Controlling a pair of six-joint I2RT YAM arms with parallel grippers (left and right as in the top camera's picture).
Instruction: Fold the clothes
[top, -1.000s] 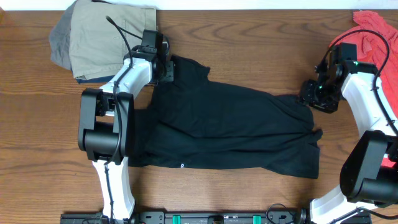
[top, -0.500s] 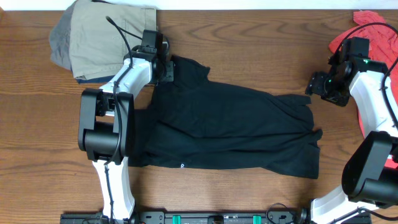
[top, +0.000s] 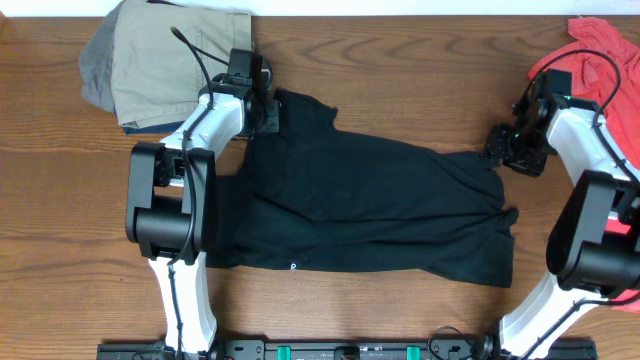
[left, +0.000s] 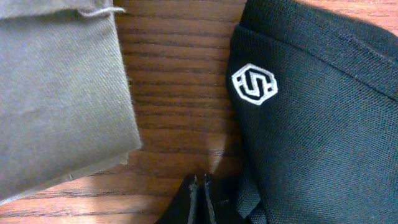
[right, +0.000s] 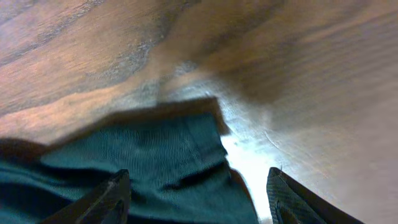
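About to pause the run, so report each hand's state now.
Left hand: closed at the edge of the black shirt; whether it pinches fabric cannot be told.
Right hand: open, empty, above a shirt corner.

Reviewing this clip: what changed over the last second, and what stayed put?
The right gripper pulled away from the black shirt's right edge toward the coral-red shirt, then returned to that edge. Its jaws stand open over the fabric, nothing taken hold of. The left gripper stayed at the shirt's upper left corner, fingers together. The black shirt and the khaki garment did not move.
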